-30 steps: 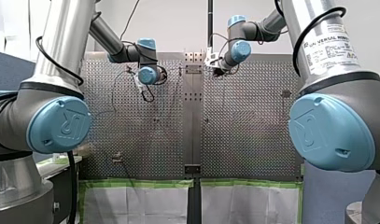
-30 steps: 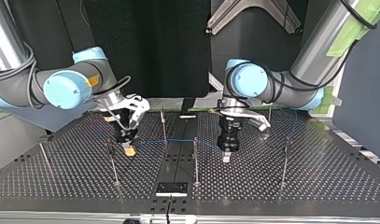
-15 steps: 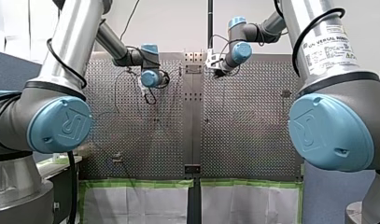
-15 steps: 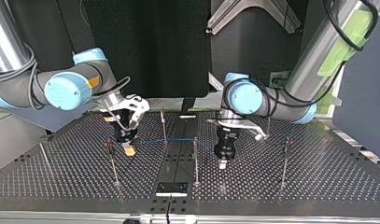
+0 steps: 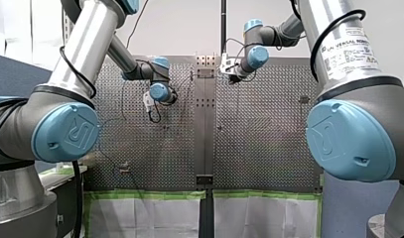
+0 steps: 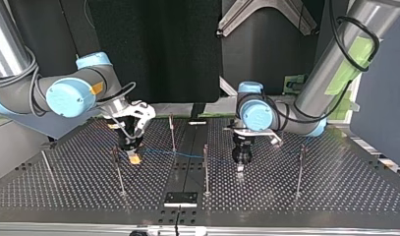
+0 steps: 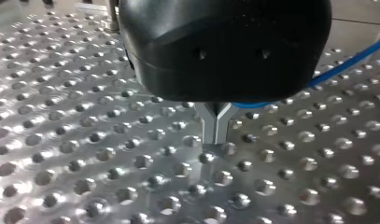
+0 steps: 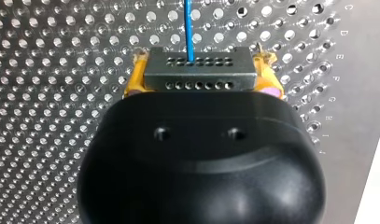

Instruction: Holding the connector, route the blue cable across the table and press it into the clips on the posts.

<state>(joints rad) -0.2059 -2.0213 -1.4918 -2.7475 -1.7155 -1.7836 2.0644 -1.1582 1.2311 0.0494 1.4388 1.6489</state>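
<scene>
1. You will find the connector (image 8: pixel 199 70), a grey block with rows of small holes, clamped at its two ends between the yellow pads (image 8: pixel 133 81) of the right hand (image 6: pixel 133 155). In the top view it hangs low over the bench (image 6: pixel 335 191), to the left of the middle post (image 6: pixel 206 172).
2. The blue cable (image 6: pixel 187 154) leaves the connector's face and runs almost level to the middle post, passing by the rear post (image 6: pixel 172 132) on its way. You cannot tell from these views whether it sits in a clip.
3. The left hand (image 7: pixel 215 135) stands just on the other side of the middle post and points straight down. Its metal fingertips are pressed together just above the bench's holes. The cable runs into the notch above those tips, so the hand is closed around it.
4. Farther from the middle post, an outer post (image 6: pixel 118 172) stands close beside the right hand. A far post (image 6: pixel 300 169) stands well beyond the left hand.
</scene>
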